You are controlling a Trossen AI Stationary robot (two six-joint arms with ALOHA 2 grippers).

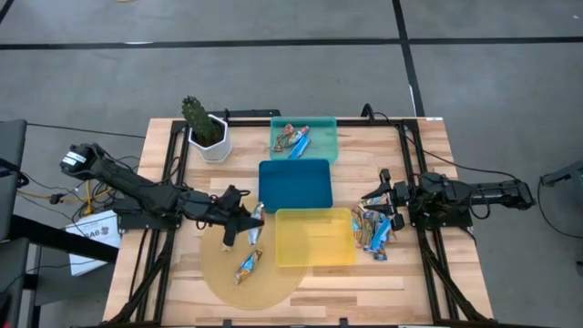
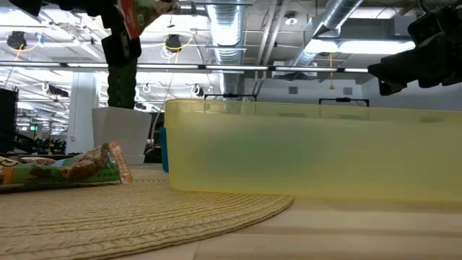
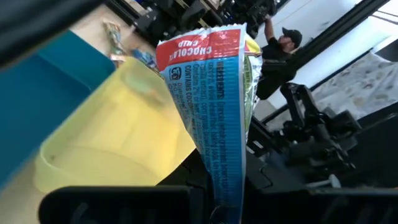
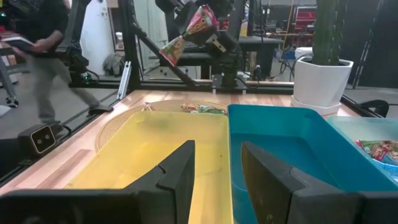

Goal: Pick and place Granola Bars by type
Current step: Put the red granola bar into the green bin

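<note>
On a wooden table (image 1: 401, 273) with a round woven mat (image 1: 228, 278), a yellow tray (image 1: 314, 239), a blue tray (image 1: 294, 184) and a teal tray (image 1: 319, 146) sit in a line beside a potted cactus (image 1: 204, 128). The left gripper (image 1: 248, 223) is clenched on a red-and-blue granola bar (image 1: 256, 225), held up over the mat just beside the yellow tray, while another bar (image 1: 248, 265) lies on the mat. The right gripper (image 1: 383, 196) waits with fingers apart, holding nothing, by the loose pile of bars (image 1: 373, 228) at the yellow tray's other side, and a few bars (image 1: 293, 138) lie in the teal tray.

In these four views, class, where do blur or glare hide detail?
Left wrist view: held granola bar sharp, yellow tray blurred. Low view: yellow tray's wall soft, ceiling lights glaring. Right wrist view: right gripper fingers blurred up close. High view: evenly lit.
</note>
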